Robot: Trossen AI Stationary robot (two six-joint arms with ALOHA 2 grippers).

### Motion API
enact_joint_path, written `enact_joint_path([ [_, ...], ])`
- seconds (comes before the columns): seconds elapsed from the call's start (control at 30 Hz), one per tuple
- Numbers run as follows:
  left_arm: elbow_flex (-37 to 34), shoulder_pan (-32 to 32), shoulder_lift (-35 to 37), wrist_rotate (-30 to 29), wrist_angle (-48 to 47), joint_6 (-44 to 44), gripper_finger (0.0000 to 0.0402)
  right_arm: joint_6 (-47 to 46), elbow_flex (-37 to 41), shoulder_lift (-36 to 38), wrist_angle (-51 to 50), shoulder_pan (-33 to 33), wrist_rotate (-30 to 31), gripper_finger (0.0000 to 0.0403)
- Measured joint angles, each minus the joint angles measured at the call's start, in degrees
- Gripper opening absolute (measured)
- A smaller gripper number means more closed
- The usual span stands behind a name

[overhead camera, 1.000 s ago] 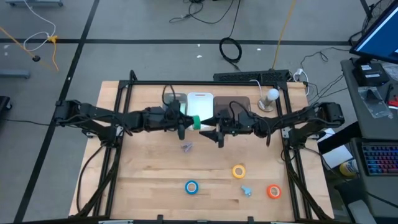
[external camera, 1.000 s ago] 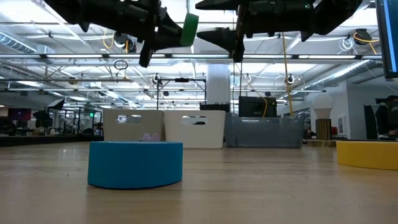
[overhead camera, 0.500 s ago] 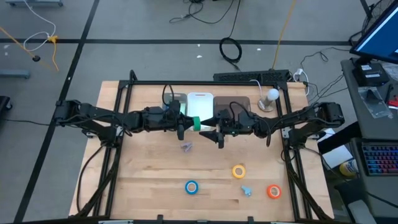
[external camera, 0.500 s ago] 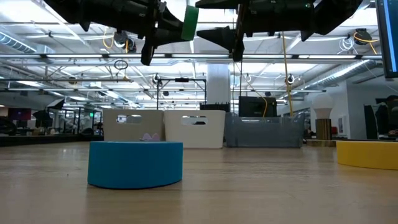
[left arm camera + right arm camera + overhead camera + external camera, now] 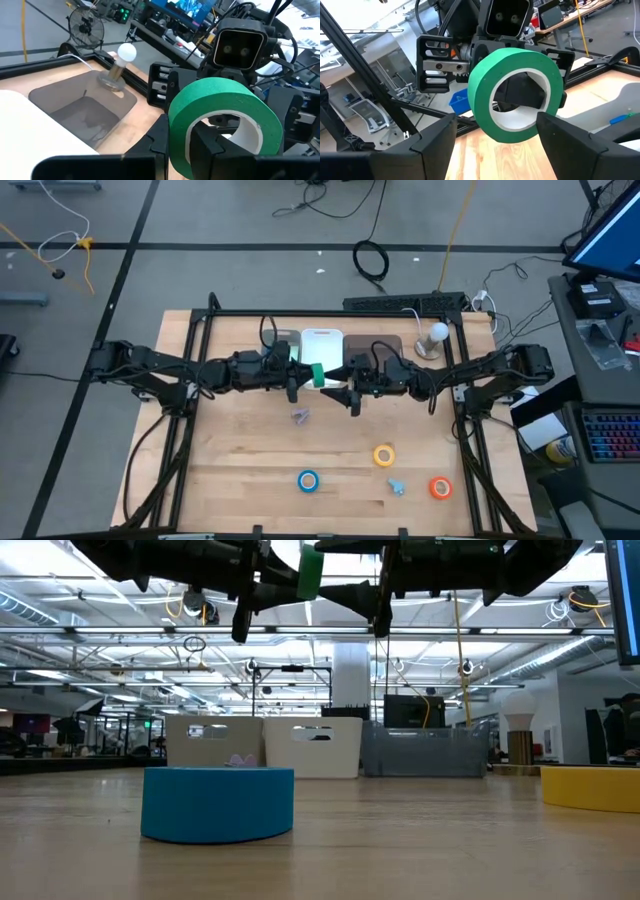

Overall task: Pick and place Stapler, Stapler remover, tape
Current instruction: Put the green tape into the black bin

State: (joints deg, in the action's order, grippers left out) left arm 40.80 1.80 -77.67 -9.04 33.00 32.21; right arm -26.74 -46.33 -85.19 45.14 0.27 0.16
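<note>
Where bins stand: wooden table (image 5: 240,460).

The light is bright and even, coming from long ceiling lamps (image 5: 90,602) seen in the low view. From above, the bench (image 5: 240,460) looks clear, with only soft, faint shadows. Low down, the blue tape roll (image 5: 218,803) is close and a bit soft. Near the wrist cameras, the green tape roll (image 5: 516,94) is sharp, and the room behind is blurry.

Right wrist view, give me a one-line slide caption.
Left gripper holds up the green tape roll between the open right gripper's fingers.
</note>
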Motion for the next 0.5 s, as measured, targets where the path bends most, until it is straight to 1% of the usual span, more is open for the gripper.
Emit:
enact_joint_path([
  [0.17,0.0,0.0,-0.6,-0.8,0.5,1.1,0.0039,0.5,0.0,0.0,0.1,0.0,0.2,0.0257],
  [0.5,0.0,0.0,-0.8,-1.3,1.4,1.6,0.0039,0.5,0.1,0.0,0.5,-0.3,0.2,0.0256],
])
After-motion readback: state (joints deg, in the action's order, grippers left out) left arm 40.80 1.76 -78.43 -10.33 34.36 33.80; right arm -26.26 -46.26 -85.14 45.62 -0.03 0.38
